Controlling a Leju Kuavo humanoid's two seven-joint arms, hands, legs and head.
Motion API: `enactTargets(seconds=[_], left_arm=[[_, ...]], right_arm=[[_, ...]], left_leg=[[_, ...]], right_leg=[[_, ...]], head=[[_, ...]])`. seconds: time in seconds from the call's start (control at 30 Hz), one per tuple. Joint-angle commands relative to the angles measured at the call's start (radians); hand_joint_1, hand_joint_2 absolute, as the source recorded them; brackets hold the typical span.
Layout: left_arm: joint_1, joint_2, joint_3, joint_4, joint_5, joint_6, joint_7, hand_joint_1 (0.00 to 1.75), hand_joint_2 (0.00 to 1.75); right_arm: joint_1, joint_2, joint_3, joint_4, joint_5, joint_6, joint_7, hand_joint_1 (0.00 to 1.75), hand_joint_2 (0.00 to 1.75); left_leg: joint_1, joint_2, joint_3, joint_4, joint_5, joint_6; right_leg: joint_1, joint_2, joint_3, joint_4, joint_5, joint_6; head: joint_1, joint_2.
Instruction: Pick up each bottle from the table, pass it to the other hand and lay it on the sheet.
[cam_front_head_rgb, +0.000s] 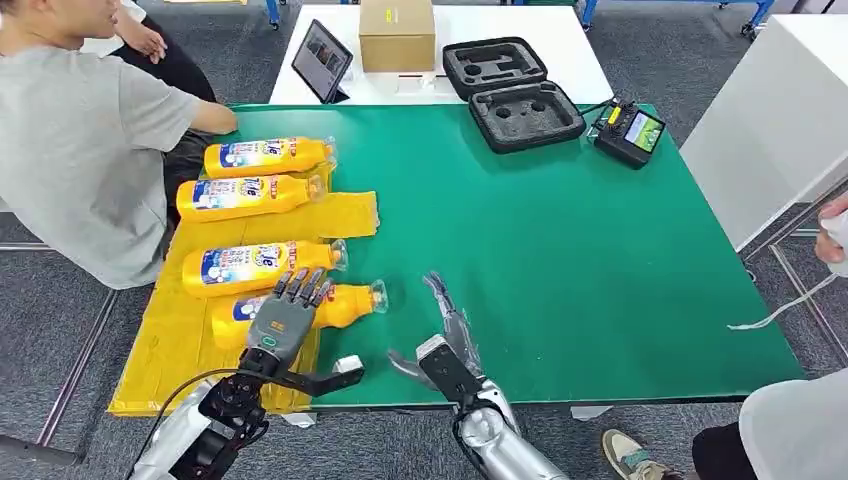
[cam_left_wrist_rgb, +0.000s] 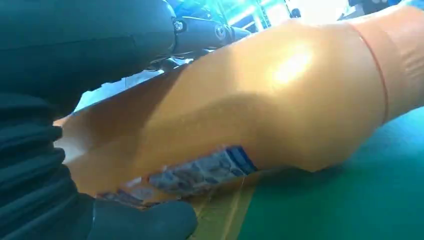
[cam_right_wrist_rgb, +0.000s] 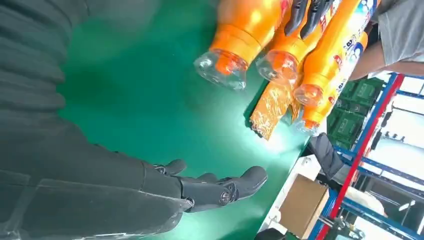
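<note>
The left hand (cam_front_head_rgb: 283, 318) is laid over the nearest bottle (cam_front_head_rgb: 345, 305), fingers draped across its body and thumb low at the side; whether the bottle is gripped or only rested on cannot be told. The bottle lies flat under the palm, body on the sheet (cam_front_head_rgb: 180, 340), neck and clear cap past the sheet edge over the green desk (cam_front_head_rgb: 560, 250).

The right hand (cam_front_head_rgb: 445, 335) is held wide and holds nothing, hovering over bare desk just beside the cap end.

Risks, judged from here:
- A round bottle on its side could be rolled off the sheet if the hand is lifted unevenly or dragged sideways.
- A fingertip could be caught on the second bottle (cam_front_head_rgb: 260, 265), just beyond the fingers, and that one nudged.
- The overhanging neck leaves the placing marginal; a small push toward the right hand would take it off the sheet.
- The sheet looks thin and could be pulled along by the thumb.

Farther off, two more bottles (cam_front_head_rgb: 255, 175) lie on the sheet, near a seated person's arm (cam_front_head_rgb: 205, 118); contact there seems unlikely.
</note>
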Motion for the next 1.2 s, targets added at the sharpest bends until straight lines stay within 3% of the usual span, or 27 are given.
enactTargets(seconds=[0.03, 0.3, 0.5, 0.53, 0.9, 1.07, 1.2], left_arm=[[0.050, 0.005, -0.004, 0.052, 0.005, -0.041, -0.033, 0.00, 1.75], [0.069, 0.023, -0.029, 0.023, 0.018, -0.057, -0.069, 0.00, 1.75], [0.154, 0.060, -0.064, -0.150, 0.078, -0.091, -0.145, 0.00, 1.75], [0.167, 0.068, -0.070, -0.177, 0.086, -0.102, -0.150, 0.00, 0.00], [0.211, 0.117, -0.088, -0.269, 0.119, -0.132, -0.165, 0.00, 0.00], [0.227, 0.121, -0.088, -0.309, 0.112, -0.106, -0.143, 0.00, 0.00], [0.218, 0.110, -0.091, -0.295, 0.164, -0.035, -0.193, 0.00, 0.00]], right_arm=[[-0.036, -0.007, -0.009, 0.058, 0.002, -0.006, 0.000, 0.00, 1.75], [-0.030, -0.007, -0.009, 0.050, -0.001, -0.008, 0.000, 0.00, 1.75], [-0.022, -0.017, -0.013, 0.042, -0.006, -0.012, 0.000, 0.00, 1.75], [-0.021, -0.018, -0.013, 0.040, -0.007, -0.010, 0.000, 0.00, 1.75], [-0.024, -0.013, -0.004, 0.039, -0.002, -0.007, 0.000, 0.00, 1.75], [-0.035, -0.007, 0.006, 0.053, 0.002, -0.006, 0.000, 0.00, 1.75], [-0.029, -0.012, 0.020, 0.045, 0.008, -0.029, 0.000, 0.00, 1.75]], left_leg=[[-0.001, 0.002, 0.003, -0.002, 0.000, -0.001], [0.000, 0.003, 0.005, -0.002, -0.001, -0.001], [-0.001, 0.003, 0.004, -0.002, -0.001, -0.001], [0.000, 0.003, 0.005, -0.002, -0.001, -0.001], [0.000, 0.004, 0.004, -0.001, -0.002, -0.002], [0.000, 0.003, 0.004, -0.001, -0.001, -0.001], [0.000, 0.003, 0.003, -0.001, -0.002, -0.001]], right_leg=[[-0.001, 0.003, 0.002, -0.001, 0.000, 0.000], [-0.001, 0.005, 0.004, -0.002, 0.000, -0.001], [-0.001, 0.004, 0.003, -0.001, 0.000, 0.000], [-0.001, 0.005, 0.003, -0.001, 0.000, -0.001], [0.000, 0.005, 0.003, -0.001, 0.000, -0.001], [0.000, 0.004, 0.002, -0.001, -0.001, -0.001], [0.000, 0.005, 0.002, -0.001, -0.001, -0.001]], head=[[0.000, 0.000], [0.000, 0.000], [0.000, 0.000], [0.000, 0.000], [0.000, 0.000], [0.000, 0.000], [0.000, 0.000]])
